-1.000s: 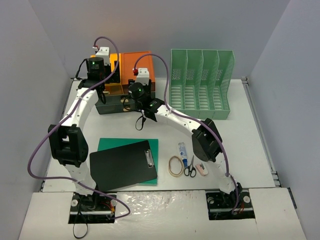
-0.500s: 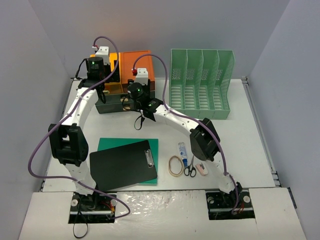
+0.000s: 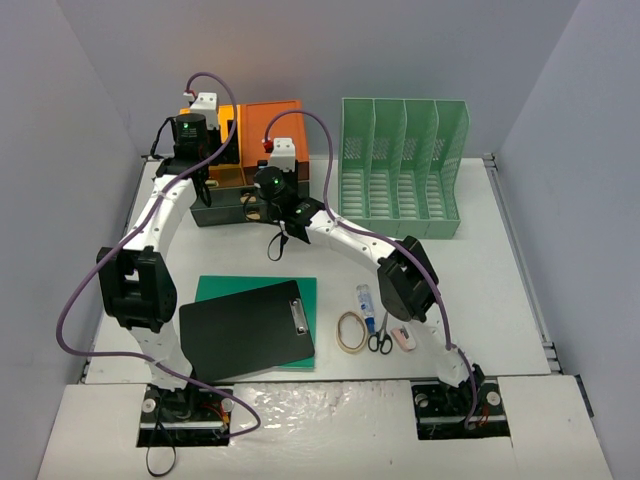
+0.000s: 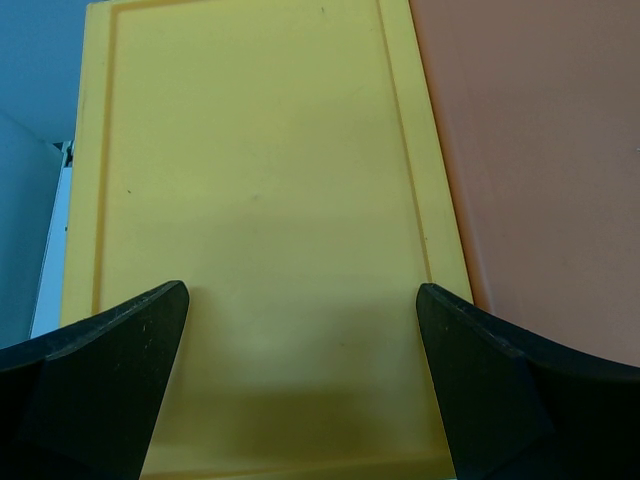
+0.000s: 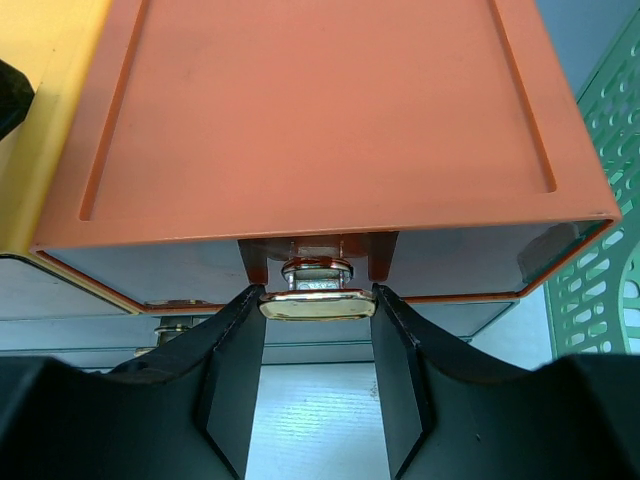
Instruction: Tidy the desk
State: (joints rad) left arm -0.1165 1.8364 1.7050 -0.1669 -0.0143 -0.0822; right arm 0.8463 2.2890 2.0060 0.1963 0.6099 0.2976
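Left gripper (image 4: 302, 295): above the yellow top (image 4: 260, 200) on the left side of the drawer unit (image 3: 265, 125), jaws at full spread, empty.

Right gripper (image 5: 318, 298): at the unit's front, just under its orange top (image 5: 320, 120), one finger at each end of the metal drawer pull (image 5: 317, 304). It looks pinched, though pad contact is hard to confirm.

The desk (image 3: 480, 280) spreads in front of and right of the unit.

Judgement: drawer opening in hand. Seat the grip fully, then draw straight outward, level and slow, so the unit does not slide.
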